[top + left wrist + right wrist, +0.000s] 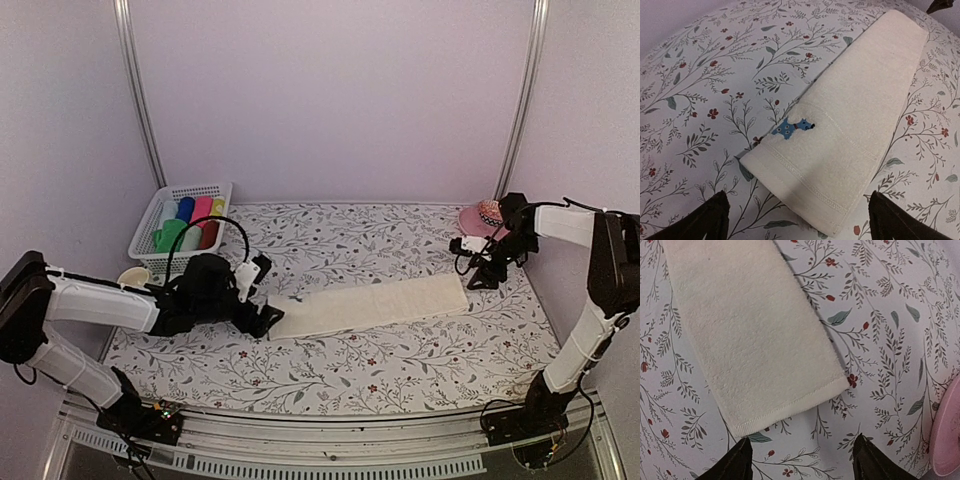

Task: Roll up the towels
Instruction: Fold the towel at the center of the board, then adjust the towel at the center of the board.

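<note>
The cream-white towel [370, 303] lies flat on the floral table as a long folded strip. A small blue dog mark [792, 127] shows near its left end [840, 150]. My left gripper [265, 295] hovers over that end, open, with its fingers [710, 220] wide on either side of the hem and not touching it. At the strip's right end [755, 340] my right gripper [472, 265] also stands open, its fingertips [742, 455] just short of the hem. A green towel [168, 236] sits rolled in the basket.
A white basket [150, 225] at the back left holds blue, pink, red and yellow rolls. A pink dish [485, 217] [947, 440] stands close behind the right gripper. A small cream cup [133, 277] is near the left arm.
</note>
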